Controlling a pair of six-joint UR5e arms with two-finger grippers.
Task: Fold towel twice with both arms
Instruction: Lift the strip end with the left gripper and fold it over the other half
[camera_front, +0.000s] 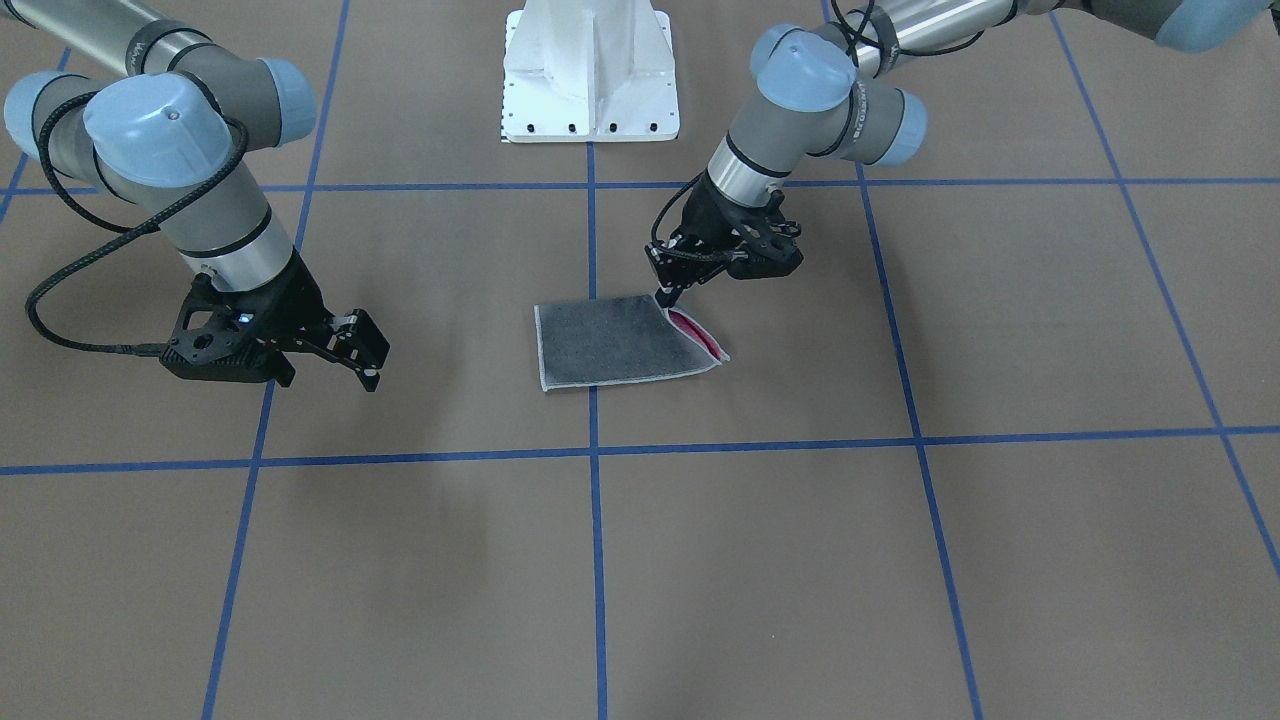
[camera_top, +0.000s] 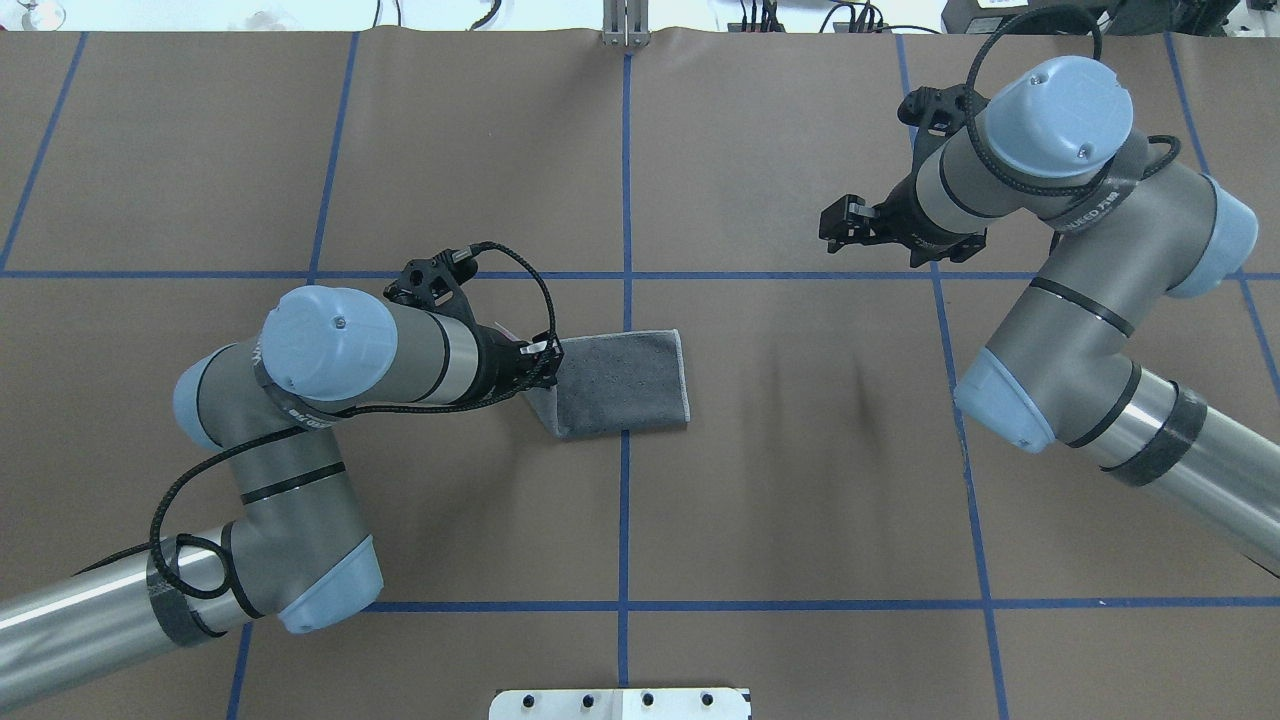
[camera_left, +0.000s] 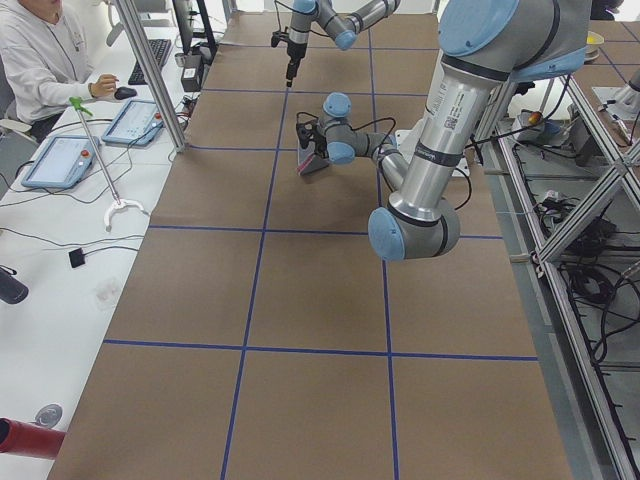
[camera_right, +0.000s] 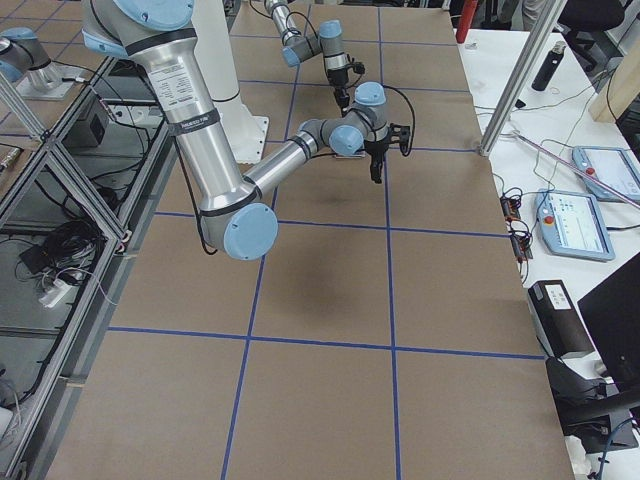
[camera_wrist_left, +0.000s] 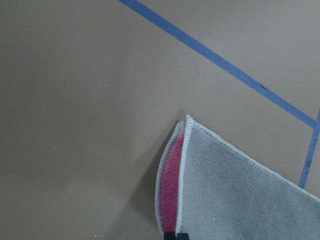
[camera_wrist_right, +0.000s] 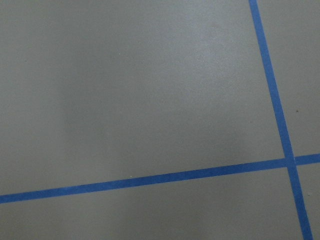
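The towel (camera_front: 615, 340) lies folded near the table's middle, dark grey face up, with a light grey border. Its pink face shows where the layers part at the edge on my left side. It also shows in the exterior left view (camera_top: 625, 380) and the left wrist view (camera_wrist_left: 240, 195). My left gripper (camera_front: 666, 297) is shut on the towel's back corner on that side and holds the top layer slightly raised; its tips show at the bottom of the left wrist view (camera_wrist_left: 175, 235). My right gripper (camera_front: 372, 360) is open and empty above bare table, well away from the towel.
The brown table (camera_front: 800, 560) is marked with blue tape lines (camera_front: 592, 450). The white bolted pedestal (camera_front: 590, 70) stands at the robot's side. In the exterior left view an operator (camera_left: 40, 60) sits at a side bench with tablets.
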